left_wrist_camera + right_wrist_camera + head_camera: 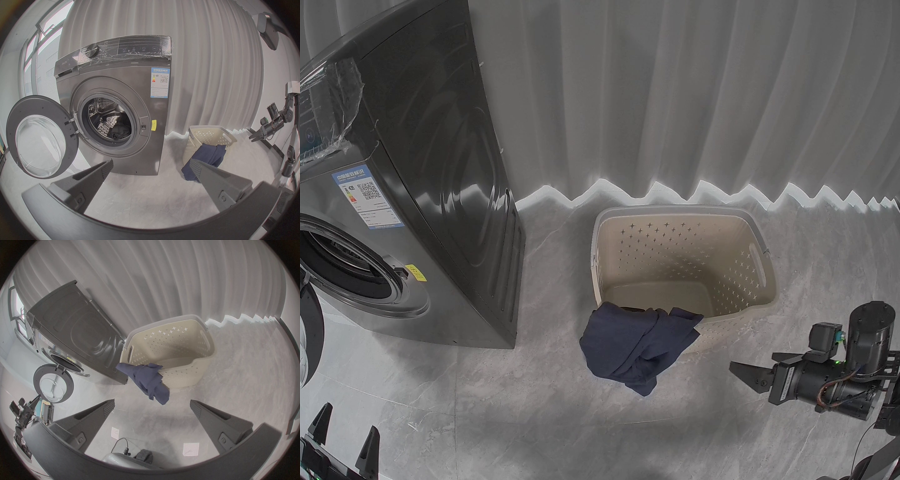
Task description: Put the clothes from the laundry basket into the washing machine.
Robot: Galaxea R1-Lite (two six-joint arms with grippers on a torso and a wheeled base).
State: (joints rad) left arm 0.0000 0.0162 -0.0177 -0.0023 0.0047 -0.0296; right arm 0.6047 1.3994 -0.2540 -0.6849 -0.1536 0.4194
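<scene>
A beige laundry basket point(675, 211) stands on the floor to the right of the dark grey washing machine point(437, 175). A dark blue garment point(637, 347) hangs over the basket's near rim and onto the floor. The machine's round door point(40, 137) is swung open, and dark clothes point(120, 131) lie in the drum. My left gripper point(150, 162) is open and empty, low in front of the machine, at the head view's bottom left point(350, 420). My right gripper point(152, 401) is open and empty, to the right of the basket point(747, 373), pointing toward the garment point(150, 380).
A white curtain point(675, 94) closes off the back behind machine and basket. Bare grey floor point(550, 406) lies between the machine, the basket and my arms. Two paper squares point(190, 448) and a cabled device point(142, 455) lie on the floor below my right gripper.
</scene>
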